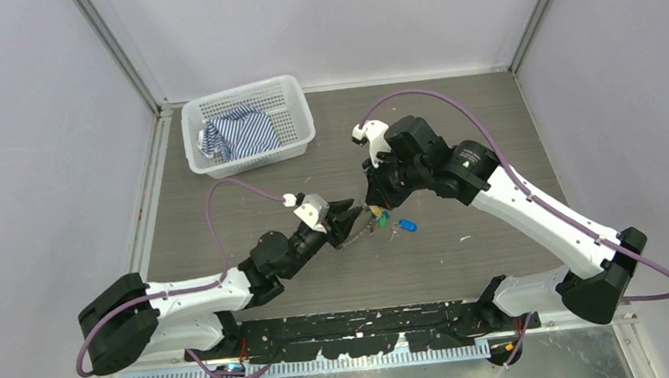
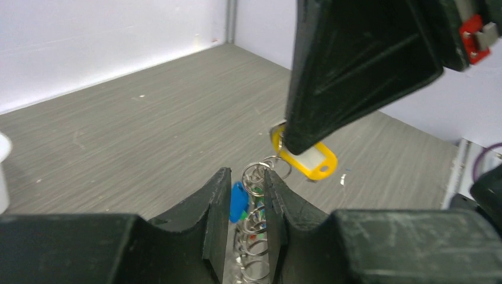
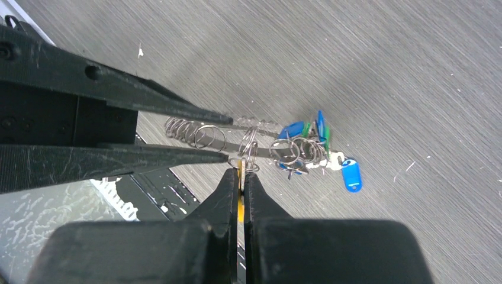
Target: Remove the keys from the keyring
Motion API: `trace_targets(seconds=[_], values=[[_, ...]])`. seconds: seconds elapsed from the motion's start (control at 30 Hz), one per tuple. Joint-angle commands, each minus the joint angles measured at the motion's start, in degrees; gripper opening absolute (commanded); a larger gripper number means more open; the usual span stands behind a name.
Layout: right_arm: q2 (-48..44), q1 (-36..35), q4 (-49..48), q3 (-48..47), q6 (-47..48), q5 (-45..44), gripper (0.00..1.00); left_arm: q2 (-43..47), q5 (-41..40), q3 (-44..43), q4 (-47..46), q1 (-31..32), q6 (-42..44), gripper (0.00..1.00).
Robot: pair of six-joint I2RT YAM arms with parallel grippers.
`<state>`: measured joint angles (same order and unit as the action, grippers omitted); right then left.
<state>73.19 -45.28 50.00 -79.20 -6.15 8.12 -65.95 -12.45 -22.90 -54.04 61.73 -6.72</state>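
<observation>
The keyring (image 3: 206,136) hangs above the table, a thin ring strung with small split rings. Its keys (image 3: 303,148), with blue and green tags, bunch at the far end, and one more key with a blue tag (image 3: 351,175) lies apart on the table, off the ring. My right gripper (image 3: 241,173) is shut on a yellow tag (image 2: 308,158) fixed to the ring. My left gripper (image 2: 247,174) stands open with the row of rings (image 2: 256,219) between its fingers; the rings rest against the right finger, with a gap to the left one. In the top view both grippers (image 1: 356,219) (image 1: 372,206) meet at the bunch (image 1: 381,220) mid-table.
A white mesh basket (image 1: 298,110) holding a striped blue-and-white cloth (image 1: 239,133) stands at the back left. The grey table (image 1: 455,142) is walled on three sides. A black rail (image 1: 370,323) runs along the near edge.
</observation>
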Motion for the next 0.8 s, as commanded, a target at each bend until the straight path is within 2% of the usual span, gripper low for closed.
trace_targets(seconds=[0.0, 0.23, 0.33, 0.5, 0.77], values=[[0.07, -0.55, -0.28, -5.86, -0.29, -2.37, 0.01, 3.84, 6.19, -2.07, 3.13, -0.24, -0.57, 0.26], [2.93, -2.74, 5.02, -11.66, -0.74, -6.26, 0.01, 13.33, 8.42, -5.94, 15.75, -0.26, 2.91, 0.22], [3.41, -3.23, 6.19, -13.28, -0.8, -6.7, 0.01, 13.57, 11.96, -7.44, 16.69, -0.26, 0.94, 0.21], [4.68, -3.2, 8.59, -16.78, -0.88, -4.22, 0.01, 8.67, 12.18, -3.39, 5.89, 0.98, -1.36, 0.2], [4.47, -3.24, 9.87, -15.12, -0.17, 6.08, 0.01, 0.01, 5.58, 3.29, -15.13, 5.7, 8.12, 0.21]])
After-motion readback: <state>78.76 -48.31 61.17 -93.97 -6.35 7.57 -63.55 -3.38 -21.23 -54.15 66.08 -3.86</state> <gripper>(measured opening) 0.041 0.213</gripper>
